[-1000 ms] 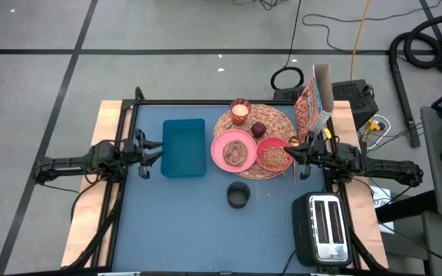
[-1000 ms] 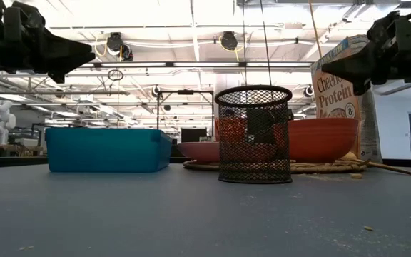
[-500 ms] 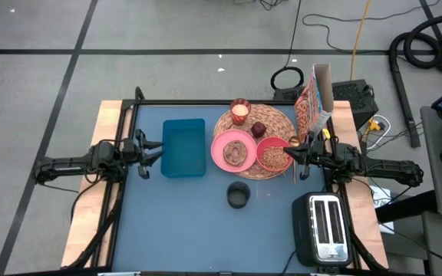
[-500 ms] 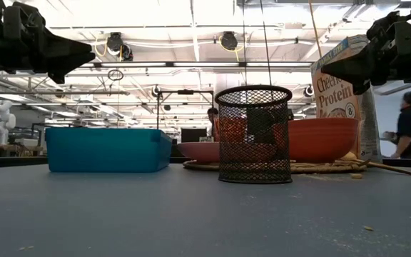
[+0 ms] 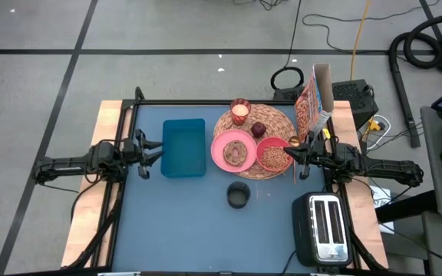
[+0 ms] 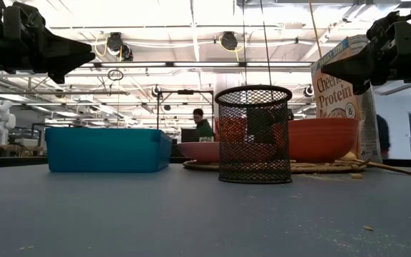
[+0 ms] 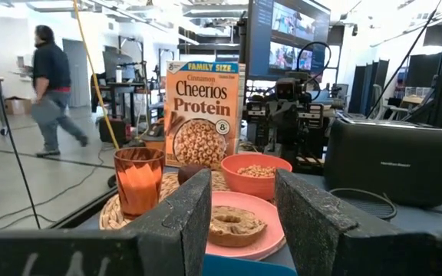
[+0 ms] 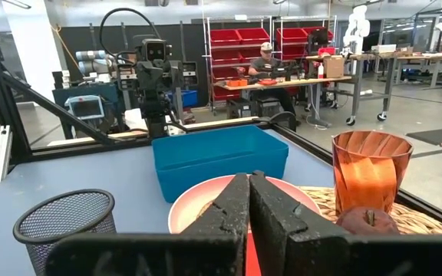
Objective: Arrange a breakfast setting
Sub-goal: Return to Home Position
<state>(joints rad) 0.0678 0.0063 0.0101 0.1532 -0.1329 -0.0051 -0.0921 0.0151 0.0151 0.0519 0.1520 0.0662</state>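
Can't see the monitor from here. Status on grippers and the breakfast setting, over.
Left gripper open, empty, beside blue bin. Right gripper shut, empty, raised by bowl. On placemat: plate, bowl, fruit, candle glass; cereal box alongside. Nothing blocking.

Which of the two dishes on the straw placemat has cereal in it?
The smaller, deeper coral-red bowl; the flat pink plate beside it holds a ring-shaped bagel instead.

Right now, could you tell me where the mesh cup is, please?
In the high view the mesh cup stands on the blue tabletop, just below the pink plate and left of the toaster.
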